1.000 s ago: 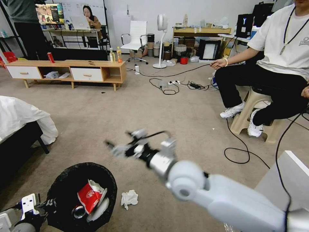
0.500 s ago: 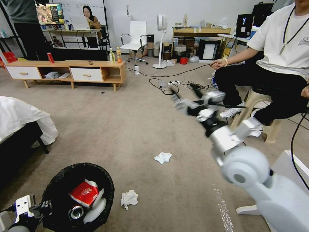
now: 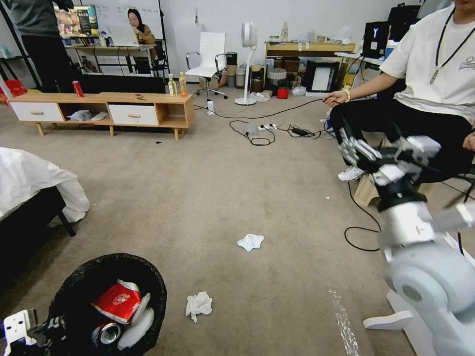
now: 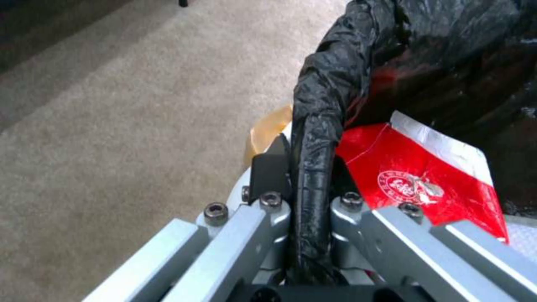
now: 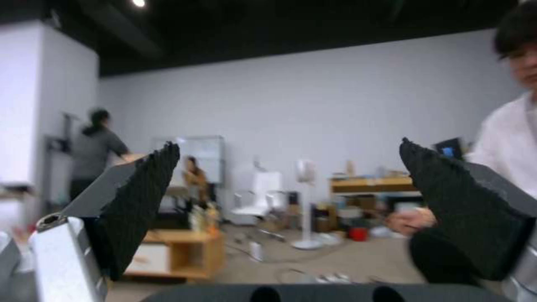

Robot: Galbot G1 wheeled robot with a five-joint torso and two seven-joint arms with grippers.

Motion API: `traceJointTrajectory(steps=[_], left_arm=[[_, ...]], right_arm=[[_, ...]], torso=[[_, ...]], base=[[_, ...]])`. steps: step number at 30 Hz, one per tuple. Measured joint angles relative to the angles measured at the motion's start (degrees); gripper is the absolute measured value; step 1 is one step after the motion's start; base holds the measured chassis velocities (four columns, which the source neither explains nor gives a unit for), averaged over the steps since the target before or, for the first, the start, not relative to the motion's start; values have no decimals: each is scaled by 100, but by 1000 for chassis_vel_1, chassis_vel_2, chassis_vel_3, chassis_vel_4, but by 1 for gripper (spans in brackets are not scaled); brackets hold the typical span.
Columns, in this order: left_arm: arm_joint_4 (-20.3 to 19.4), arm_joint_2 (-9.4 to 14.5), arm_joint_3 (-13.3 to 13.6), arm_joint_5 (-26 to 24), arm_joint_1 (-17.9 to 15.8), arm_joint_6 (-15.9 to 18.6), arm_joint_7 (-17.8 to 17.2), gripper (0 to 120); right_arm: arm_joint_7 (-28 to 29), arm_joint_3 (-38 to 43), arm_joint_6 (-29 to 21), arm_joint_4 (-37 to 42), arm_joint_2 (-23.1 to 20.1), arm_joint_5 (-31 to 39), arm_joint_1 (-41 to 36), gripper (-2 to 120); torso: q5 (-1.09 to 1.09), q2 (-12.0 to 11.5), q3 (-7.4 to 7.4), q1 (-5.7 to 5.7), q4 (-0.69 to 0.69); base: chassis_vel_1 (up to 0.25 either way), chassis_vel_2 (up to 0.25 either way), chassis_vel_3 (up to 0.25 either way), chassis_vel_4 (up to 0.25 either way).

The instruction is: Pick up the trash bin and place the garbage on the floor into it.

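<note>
Carpet (image 3: 208, 188) with two tissues (image 3: 250, 242) at 6 o'clock.
Left gripper (image 4: 306, 176) clamps bin (image 3: 74, 291) rim; right gripper (image 3: 378, 148) raised at 3 o'clock, fingers wide.

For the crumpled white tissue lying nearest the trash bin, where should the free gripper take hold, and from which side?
Probably straight from above, pinching the raised crumpled middle of the tissue. It lies low on the carpet, apart from the trash bin, so a side approach offers no edge to catch. The right gripper is open and raised off to the right; the left gripper is clamped on the bin's rim.
</note>
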Motion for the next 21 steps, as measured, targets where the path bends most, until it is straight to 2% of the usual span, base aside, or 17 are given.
traceJointTrajectory(steps=[2,3,7,10,12,21], left_arm=[[-21,-31,26,73,19,0,27,3],[-21,-31,26,73,19,0,27,3],[-47,-53,58,162,76,0,66,3],[-54,-61,64,172,80,0,68,3],[-76,-86,103,204,98,0,80,3],[-145,-184,175,313,166,-24,142,3]], right_arm=[[9,90,139,54,118,-588,-686,100],[9,90,139,54,118,-588,-686,100],[-15,140,297,143,390,-1393,-1464,100],[-31,132,348,159,448,-1594,-1625,100],[-94,80,466,152,594,-1988,-1874,100],[-93,-183,573,-25,974,-2615,-2255,100]], torso=[[1,0,0,0,-2],[1,0,0,0,-2],[0,-1,0,0,0],[0,-1,0,0,0],[0,-1,0,0,0],[0,-1,1,0,0]], base=[[0,0,0,0],[0,0,0,0],[0,0,0,0],[0,0,0,0],[0,0,0,0],[0,0,0,0]])
